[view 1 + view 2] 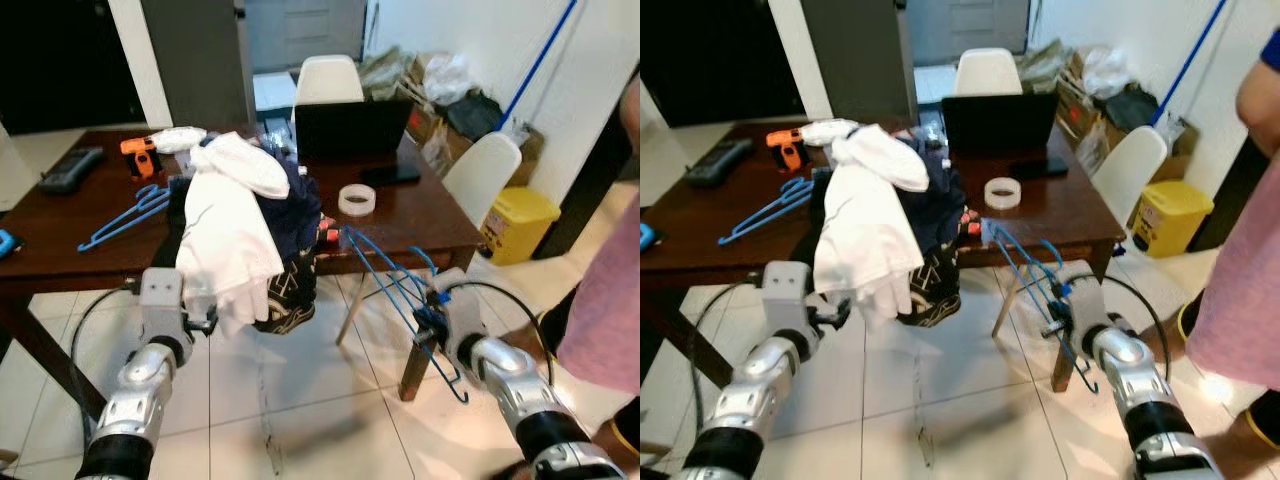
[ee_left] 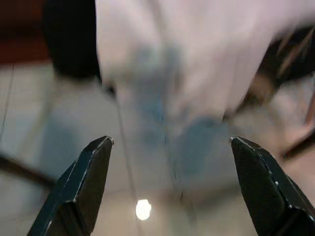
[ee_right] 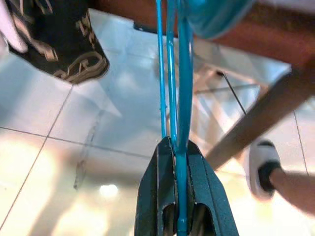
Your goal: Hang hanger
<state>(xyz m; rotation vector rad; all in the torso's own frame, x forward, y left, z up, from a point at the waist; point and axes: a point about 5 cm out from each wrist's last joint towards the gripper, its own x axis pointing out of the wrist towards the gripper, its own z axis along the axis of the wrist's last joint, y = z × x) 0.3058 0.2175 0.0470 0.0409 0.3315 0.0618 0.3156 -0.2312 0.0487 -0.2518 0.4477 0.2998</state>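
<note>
Dark table (image 1: 60, 215) heaped with clothes (image 1: 245, 230) — right jaws pinching blue hanger (image 1: 395, 285), left spread.

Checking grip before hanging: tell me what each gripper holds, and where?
Right gripper clamps the blue hanger on its wire near the hook; left gripper is open, holding nothing.

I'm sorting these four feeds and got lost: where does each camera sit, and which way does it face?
Left and right eye views: on the head, looking down at the table and both arms.
Left wrist view: along the open left gripper toward the white garment.
Right wrist view: along the right gripper, shut on blue hangers.
All share the tiled floor.
</note>
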